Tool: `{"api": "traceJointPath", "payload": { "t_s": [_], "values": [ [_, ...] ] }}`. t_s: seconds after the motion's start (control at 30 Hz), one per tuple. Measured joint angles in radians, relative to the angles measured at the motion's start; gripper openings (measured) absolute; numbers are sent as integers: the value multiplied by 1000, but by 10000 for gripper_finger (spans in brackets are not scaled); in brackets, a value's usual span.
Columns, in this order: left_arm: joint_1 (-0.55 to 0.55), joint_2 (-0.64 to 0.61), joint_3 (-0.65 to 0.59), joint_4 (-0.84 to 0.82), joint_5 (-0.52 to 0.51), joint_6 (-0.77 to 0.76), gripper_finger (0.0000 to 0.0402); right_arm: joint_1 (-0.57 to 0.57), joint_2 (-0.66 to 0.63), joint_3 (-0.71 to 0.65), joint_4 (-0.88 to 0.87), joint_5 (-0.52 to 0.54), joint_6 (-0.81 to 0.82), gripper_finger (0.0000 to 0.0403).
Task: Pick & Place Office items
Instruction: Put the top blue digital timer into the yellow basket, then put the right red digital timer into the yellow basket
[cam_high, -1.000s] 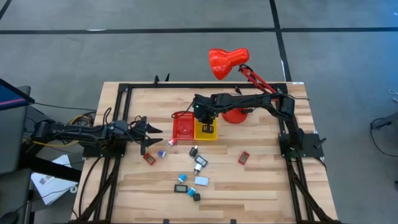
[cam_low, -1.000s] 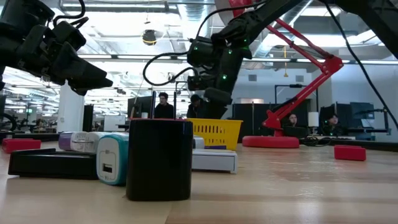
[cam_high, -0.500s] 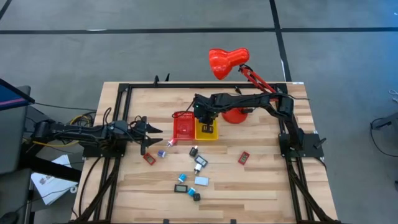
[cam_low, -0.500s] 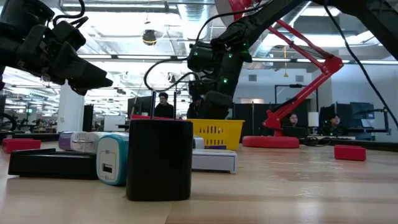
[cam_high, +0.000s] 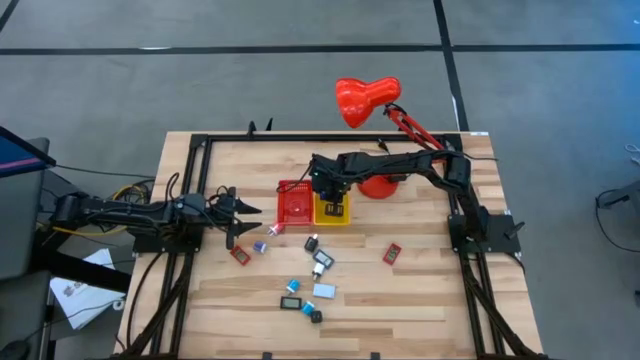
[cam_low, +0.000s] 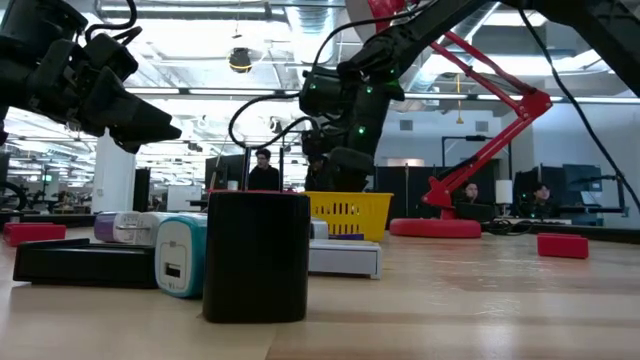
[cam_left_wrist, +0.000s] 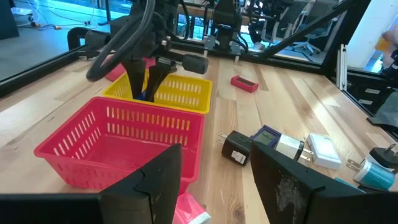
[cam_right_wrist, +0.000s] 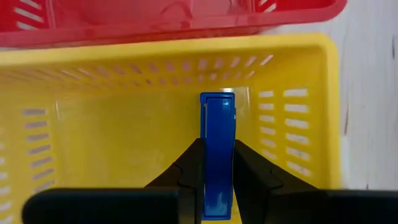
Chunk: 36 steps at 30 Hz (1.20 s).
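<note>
Your blue office item (cam_right_wrist: 217, 155) is pinched edge-on between the right gripper (cam_right_wrist: 216, 163) fingers, hanging inside the yellow bin (cam_right_wrist: 311, 124), which sits beside the red bin (cam_high: 293, 203). Lower it close to the yellow bin's floor before you let go, and keep clear of the wall. The left gripper (cam_high: 238, 221) waits well away from the yellow bin, jaws apart and empty.

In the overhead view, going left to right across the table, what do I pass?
Left tool, open over bare table → red bin → yellow bin, with the right tool above it shut on a blue item → red lamp base → red item.
</note>
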Motion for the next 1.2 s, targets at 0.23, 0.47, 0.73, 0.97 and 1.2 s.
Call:
{"api": "traceJointPath", "payload": {
  "t_s": [0.23,0.47,0.73,0.97,1.2],
  "values": [
    [0,0,0,0,0,0,186,-1,0,0,-6,0,5,57],
    [0,0,0,0,-2,0,186,-1,0,0,-8,0,7,80],
    [0,0,0,0,-2,0,186,-1,2,-2,-14,1,7,145],
    [0,0,0,0,-2,0,186,-1,-1,-2,-15,3,7,177],
    [0,0,0,0,-2,0,186,-8,-6,61,-88,3,-3,185]
  ]
}}
